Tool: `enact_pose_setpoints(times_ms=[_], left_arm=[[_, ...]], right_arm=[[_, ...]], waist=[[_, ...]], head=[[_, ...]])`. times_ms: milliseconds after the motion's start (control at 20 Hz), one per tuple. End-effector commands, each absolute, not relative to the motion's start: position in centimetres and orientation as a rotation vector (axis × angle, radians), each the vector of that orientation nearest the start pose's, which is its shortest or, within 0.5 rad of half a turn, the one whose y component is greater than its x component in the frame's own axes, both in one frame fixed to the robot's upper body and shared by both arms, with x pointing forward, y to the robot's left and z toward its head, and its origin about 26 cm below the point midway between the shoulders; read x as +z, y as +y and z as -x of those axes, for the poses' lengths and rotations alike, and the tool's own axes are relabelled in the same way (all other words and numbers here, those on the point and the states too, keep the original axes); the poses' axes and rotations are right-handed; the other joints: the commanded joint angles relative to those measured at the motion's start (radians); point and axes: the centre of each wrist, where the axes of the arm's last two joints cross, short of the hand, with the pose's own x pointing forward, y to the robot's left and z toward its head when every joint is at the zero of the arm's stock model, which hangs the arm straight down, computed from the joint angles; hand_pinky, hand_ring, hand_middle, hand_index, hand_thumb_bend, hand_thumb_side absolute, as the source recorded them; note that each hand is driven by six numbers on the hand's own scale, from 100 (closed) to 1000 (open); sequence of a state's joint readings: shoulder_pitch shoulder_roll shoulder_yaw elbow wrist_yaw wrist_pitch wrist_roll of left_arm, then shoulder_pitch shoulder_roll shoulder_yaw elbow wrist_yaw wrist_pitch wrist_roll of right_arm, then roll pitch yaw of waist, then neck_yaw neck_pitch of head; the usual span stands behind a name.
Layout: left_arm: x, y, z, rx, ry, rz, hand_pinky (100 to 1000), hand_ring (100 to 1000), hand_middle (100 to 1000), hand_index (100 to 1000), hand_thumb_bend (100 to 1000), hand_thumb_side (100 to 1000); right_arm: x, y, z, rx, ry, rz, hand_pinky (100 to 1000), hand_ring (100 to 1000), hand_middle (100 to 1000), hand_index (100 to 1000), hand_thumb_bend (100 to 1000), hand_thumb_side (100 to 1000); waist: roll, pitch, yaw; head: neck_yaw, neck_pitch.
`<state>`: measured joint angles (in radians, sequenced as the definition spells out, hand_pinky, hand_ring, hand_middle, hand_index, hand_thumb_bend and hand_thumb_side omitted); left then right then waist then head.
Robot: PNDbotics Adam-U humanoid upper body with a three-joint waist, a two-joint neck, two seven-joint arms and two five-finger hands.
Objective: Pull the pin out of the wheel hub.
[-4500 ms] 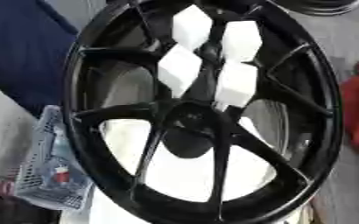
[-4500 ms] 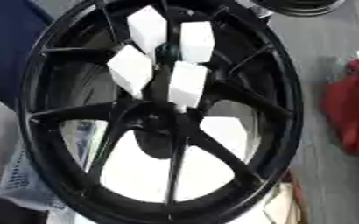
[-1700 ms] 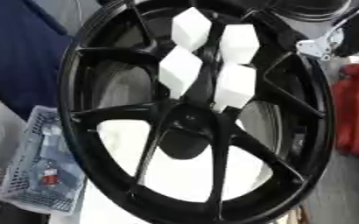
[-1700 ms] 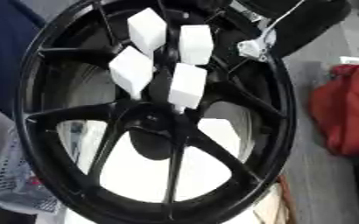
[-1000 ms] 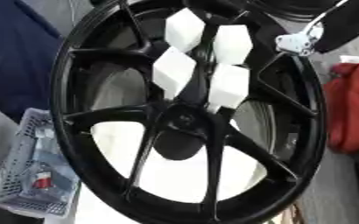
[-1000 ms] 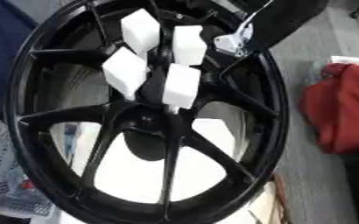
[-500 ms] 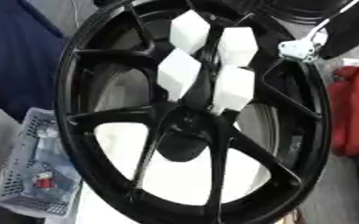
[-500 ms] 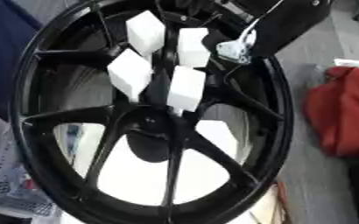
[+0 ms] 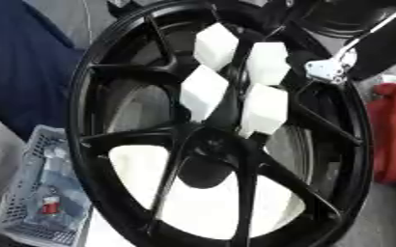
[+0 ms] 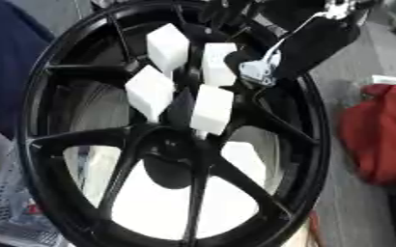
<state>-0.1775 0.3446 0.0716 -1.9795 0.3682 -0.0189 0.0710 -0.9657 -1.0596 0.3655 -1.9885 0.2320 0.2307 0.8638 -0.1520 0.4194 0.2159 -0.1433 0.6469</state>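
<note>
So, wheel hub (image 9: 221,141): the black wheel fills both views and lies flat under the camera, its spokes meeting at the hub just below the middle. Flat like this, the hub faces up, and I judge that gives an easy reach from above.
Pin: I cannot make it out. By the task it should still be sitting at the hub, yet no bare pin stands clear of the black metal.
White blocks (image 9: 235,89): four pale chunks are clustered between the upper spokes, just above the hub. They look set on short white stems, though what they are for I cannot say.
Right hand (image 10: 257,72): it comes in from the upper right on a black arm, with a silver piece at its end over the spokes just beside the blocks. Whether it is open or closed I cannot tell. It is near the hub but not on it, so I judge the reach is under way and the pull has not begun.
Left hand: not showing in either view.
Table (image 9: 205,212): a white surface shows through the lower spoke gaps, carrying the wheel.
Left eye only: a grey basket (image 9: 32,202) shows clearly at lower left beside the rim.
Right eye only: the arm crosses inside the rim to the blocks; in the left eye only its tip reaches inside the rim.
Surroundings: blue cloth (image 9: 24,72) at left, red cloth (image 10: 379,140) at right, both off the wheel.
</note>
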Motion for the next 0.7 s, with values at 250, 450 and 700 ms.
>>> enact_pose_setpoints(times_ms=[250,450,700], left_arm=[[17.88,29.32,-28.66,-0.054,-2.186,0.081,976,530,681,820,201,978],[17.89,29.27,-28.68,-0.055,-2.185,0.083,977,530,680,819,202,979],[17.93,29.19,-28.72,-0.057,-2.186,0.086,977,530,678,818,202,981]], right_arm=[[39.49,-23.12,-27.55,1.941,-1.413,0.802,856,889,858,986,100,559],[39.29,-23.17,-27.63,1.936,-1.390,0.814,860,896,865,985,100,579],[39.04,-23.16,-27.73,1.918,-1.372,0.826,863,904,870,985,100,595]], waist=[[0.001,-0.011,0.001],[-0.002,-0.007,0.003],[-0.006,0.001,0.009]], head=[[0.001,-0.001],[0.001,-0.002],[0.000,-0.004]])
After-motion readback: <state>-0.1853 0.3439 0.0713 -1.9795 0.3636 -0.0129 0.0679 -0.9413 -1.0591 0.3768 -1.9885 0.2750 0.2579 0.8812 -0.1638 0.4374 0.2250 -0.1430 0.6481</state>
